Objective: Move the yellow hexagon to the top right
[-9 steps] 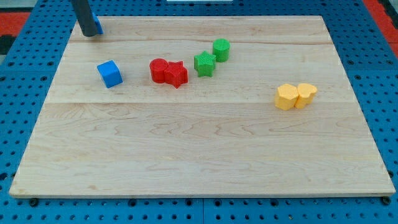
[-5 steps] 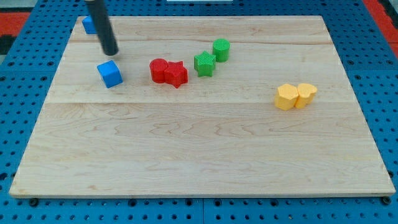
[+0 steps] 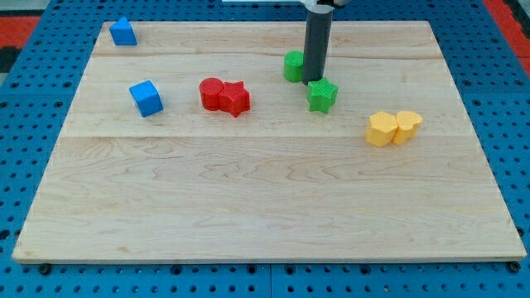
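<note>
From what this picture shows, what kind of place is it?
Probably a robot test bench in a lab. A wooden board lies on a blue panel full of holes, small coloured blocks such as the yellow hexagon sit on it, and my tip rests between two green blocks.

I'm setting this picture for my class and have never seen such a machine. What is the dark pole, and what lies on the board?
The pole is a robot arm's rod; it holds nothing, only pushes blocks with my tip. One camera looks down on the wooden board. My tip sits between a green cylinder and a green star. Also there: a blue cube, a small blue block, two touching red blocks, the yellow hexagon and a yellow heart.
</note>
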